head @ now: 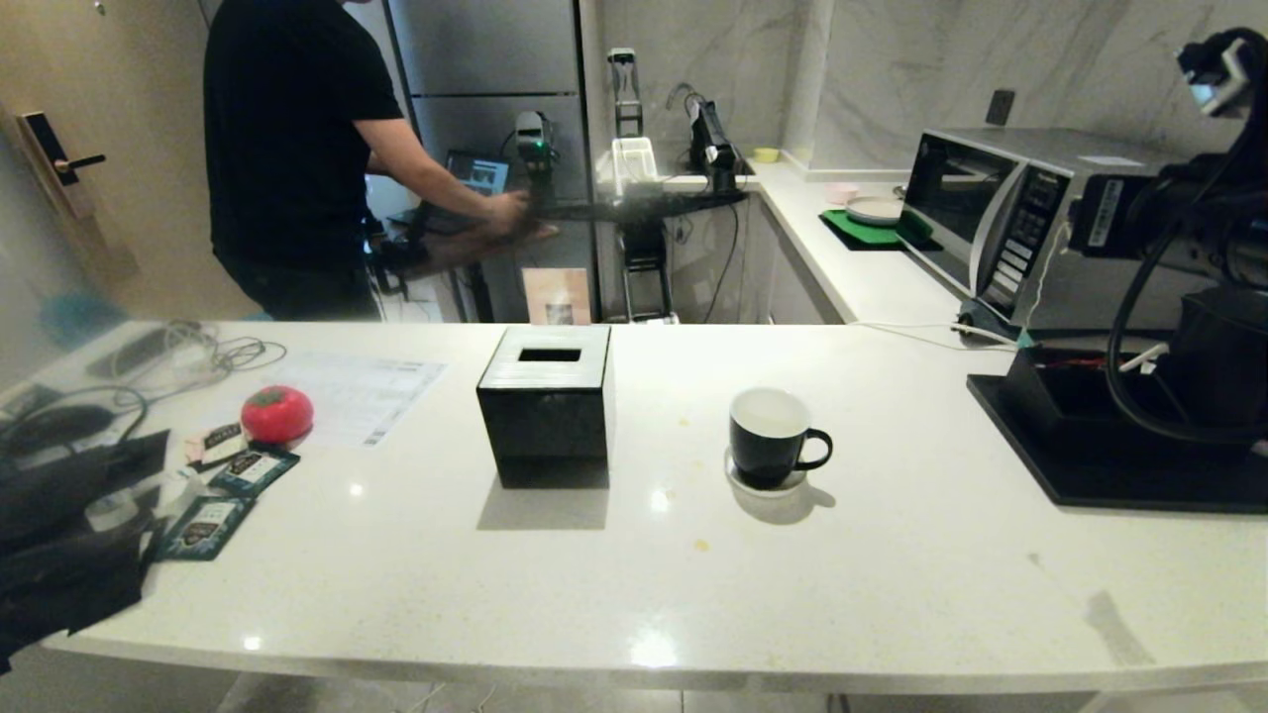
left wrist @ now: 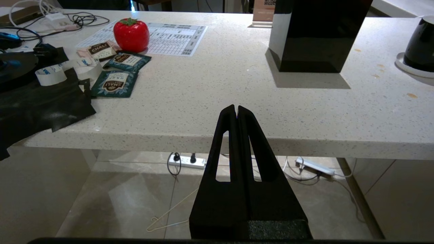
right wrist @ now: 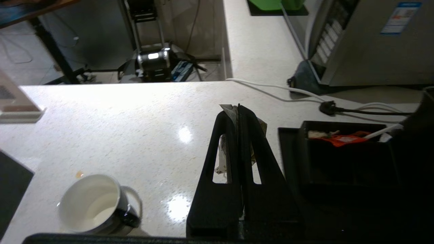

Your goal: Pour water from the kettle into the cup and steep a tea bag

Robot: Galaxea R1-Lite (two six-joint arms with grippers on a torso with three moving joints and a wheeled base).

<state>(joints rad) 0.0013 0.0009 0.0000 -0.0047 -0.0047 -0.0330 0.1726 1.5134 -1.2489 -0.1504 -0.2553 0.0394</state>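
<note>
Right gripper (right wrist: 239, 107) jaws pinch tea bag (right wrist: 234, 113) above bare counter (right wrist: 162, 135); left gripper (left wrist: 236, 109) clenched off counter's edge.

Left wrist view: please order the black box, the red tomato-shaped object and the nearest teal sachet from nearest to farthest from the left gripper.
From the left gripper:
1. teal sachet, ahead, away from the cup's side.
2. black box, on the other side.
3. red tomato-shaped object, beyond the sachets.
</note>
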